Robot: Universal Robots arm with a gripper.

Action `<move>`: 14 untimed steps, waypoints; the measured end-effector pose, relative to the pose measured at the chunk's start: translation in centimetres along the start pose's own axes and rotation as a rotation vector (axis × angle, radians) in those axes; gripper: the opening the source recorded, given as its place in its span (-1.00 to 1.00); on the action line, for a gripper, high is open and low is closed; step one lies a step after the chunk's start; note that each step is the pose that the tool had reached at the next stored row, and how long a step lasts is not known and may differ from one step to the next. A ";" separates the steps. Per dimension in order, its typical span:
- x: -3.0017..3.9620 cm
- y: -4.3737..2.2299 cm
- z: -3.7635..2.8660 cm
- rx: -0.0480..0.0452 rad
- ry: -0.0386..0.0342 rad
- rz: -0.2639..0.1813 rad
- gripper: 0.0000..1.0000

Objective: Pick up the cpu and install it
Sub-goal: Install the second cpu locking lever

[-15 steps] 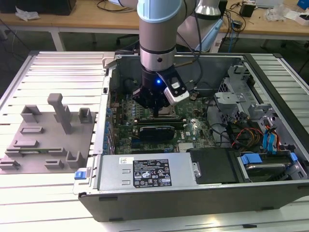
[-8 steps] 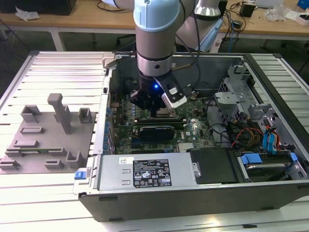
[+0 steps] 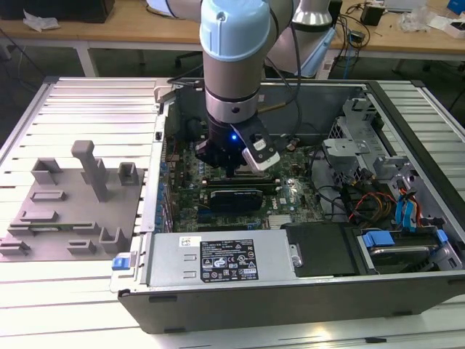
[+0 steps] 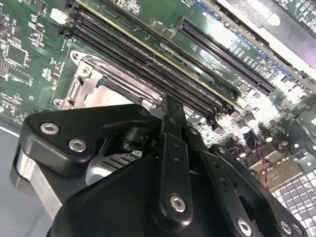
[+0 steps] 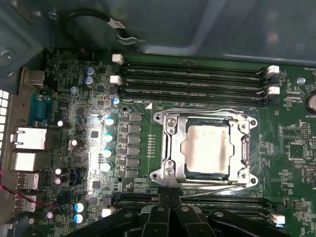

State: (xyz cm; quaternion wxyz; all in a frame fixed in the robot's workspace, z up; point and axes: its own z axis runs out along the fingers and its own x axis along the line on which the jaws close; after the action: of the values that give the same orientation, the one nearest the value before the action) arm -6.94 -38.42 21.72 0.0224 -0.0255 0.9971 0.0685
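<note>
Fingers: my fingers (image 5: pixel 170 207) are drawn together with nothing between them, their black links meeting in a narrow stem in the first wrist view; in the second wrist view (image 4: pixel 170 118) the same stem tapers to a closed tip.
Fingers' position: they hang just above the motherboard (image 5: pixel 74 98), over the memory slots (image 5: pixel 192 81) that border the socket frame (image 5: pixel 205 148); I cannot tell if the tip touches the board.
Cpu: the cpu (image 5: pixel 205 148), pale silver top with a thin dark rim, lies flat inside the socket frame, under the metal load plate, apart from my fingers.
Cpu, second wrist view: a strip of its silver top (image 4: pixel 116 91) shows between the frame and my own black body.
Socket frame: bright metal, screws at its corners, with a wire lever along its edge nearest my fingers.
Memory slots: long black rows on both sides of the socket, white latches at their ends.
Computer case: in the exterior view my arm (image 3: pixel 232 65) reaches straight down into the open case (image 3: pixel 290 291), which lies on its side.
Expansion card: a long black card (image 3: pixel 236 198) sits just in front of my wrist in the exterior view.
Power supply: a grey box (image 3: pixel 218 258) along the case's near wall.
Worktop: a ribbed metal worktop (image 3: pixel 80 102) carries the case.
Fixture tray: a grey moulded tray (image 3: pixel 65 211) lies on the worktop at the exterior view's left, well apart from the case's interior.
</note>
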 end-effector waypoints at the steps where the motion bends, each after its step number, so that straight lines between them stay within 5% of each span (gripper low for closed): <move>1: 0.09 -0.10 0.14 -0.0043 -0.0002 0.000 -0.79; 14: 1.19 -0.36 1.76 -0.0532 -0.0020 0.002 -0.79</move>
State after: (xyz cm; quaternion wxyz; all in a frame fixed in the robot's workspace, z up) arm -8.04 -38.59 19.87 0.0226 -0.0250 0.9949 0.0951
